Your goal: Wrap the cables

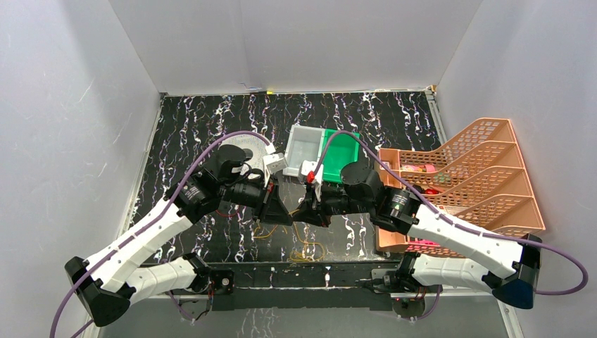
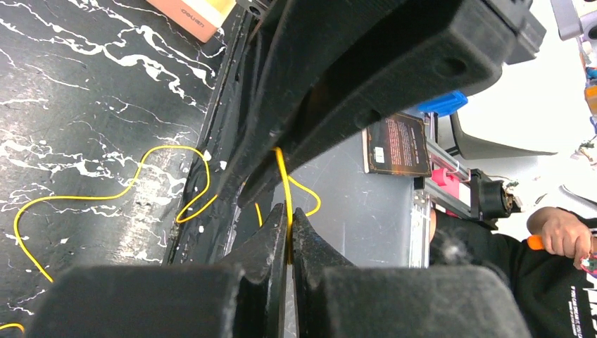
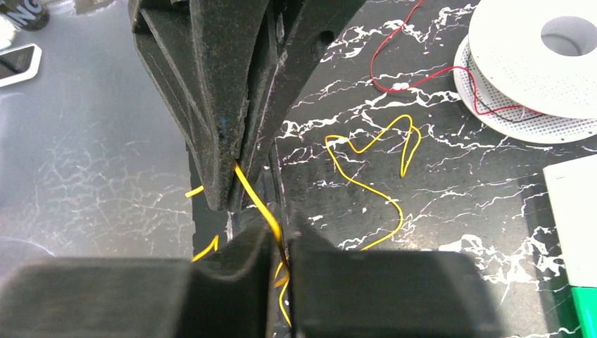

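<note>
The yellow cable (image 1: 306, 250) lies in loose loops on the black marbled table near its front edge and rises between my two grippers. My left gripper (image 2: 290, 218) is shut on the yellow cable (image 2: 162, 149), pinched at the fingertips. My right gripper (image 3: 280, 236) faces it tip to tip, its jaws a narrow gap apart with the yellow cable (image 3: 380, 190) running loosely through. In the top view the left gripper (image 1: 281, 211) and right gripper (image 1: 310, 211) nearly touch. A red cable (image 3: 415, 79) leads to the white spool (image 3: 535, 63), which lies flat behind the left arm (image 1: 250, 143).
A grey bin (image 1: 306, 144) and a green bin (image 1: 341, 151) stand behind the grippers. An orange tiered file rack (image 1: 464, 176) fills the right side. A white and green box edge (image 3: 574, 211) is close on the right. Grey walls enclose the table.
</note>
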`<control>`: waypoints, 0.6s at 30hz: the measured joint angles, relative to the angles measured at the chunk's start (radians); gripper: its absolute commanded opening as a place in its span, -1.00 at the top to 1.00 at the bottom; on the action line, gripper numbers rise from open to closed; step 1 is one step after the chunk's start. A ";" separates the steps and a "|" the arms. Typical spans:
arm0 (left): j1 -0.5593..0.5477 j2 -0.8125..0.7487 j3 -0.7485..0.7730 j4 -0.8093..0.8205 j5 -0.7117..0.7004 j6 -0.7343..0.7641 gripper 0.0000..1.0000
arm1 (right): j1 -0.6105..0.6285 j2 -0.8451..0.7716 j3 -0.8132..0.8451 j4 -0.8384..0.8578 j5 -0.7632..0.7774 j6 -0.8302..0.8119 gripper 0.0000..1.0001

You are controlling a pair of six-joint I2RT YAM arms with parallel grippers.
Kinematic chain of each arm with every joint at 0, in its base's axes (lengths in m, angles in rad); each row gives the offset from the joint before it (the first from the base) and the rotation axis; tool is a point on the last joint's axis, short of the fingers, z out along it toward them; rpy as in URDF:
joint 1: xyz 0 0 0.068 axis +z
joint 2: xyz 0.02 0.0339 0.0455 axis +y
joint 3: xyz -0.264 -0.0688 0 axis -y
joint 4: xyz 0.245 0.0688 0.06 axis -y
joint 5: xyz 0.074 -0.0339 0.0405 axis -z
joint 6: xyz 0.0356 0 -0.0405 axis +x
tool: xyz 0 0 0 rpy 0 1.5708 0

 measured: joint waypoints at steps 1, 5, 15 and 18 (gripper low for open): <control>0.000 -0.001 0.000 0.001 -0.003 0.000 1.00 | 0.000 -0.001 -0.001 0.002 0.002 0.006 0.26; 0.000 -0.007 0.000 0.002 -0.021 -0.012 1.00 | 0.000 -0.037 -0.064 0.075 0.016 0.047 -0.16; 0.000 -0.047 0.000 0.012 -0.067 -0.041 1.00 | 0.000 -0.092 -0.325 0.343 0.053 0.275 -0.17; 0.000 -0.052 0.000 0.013 -0.073 -0.045 1.00 | 0.000 -0.095 -0.367 0.426 0.071 0.340 0.10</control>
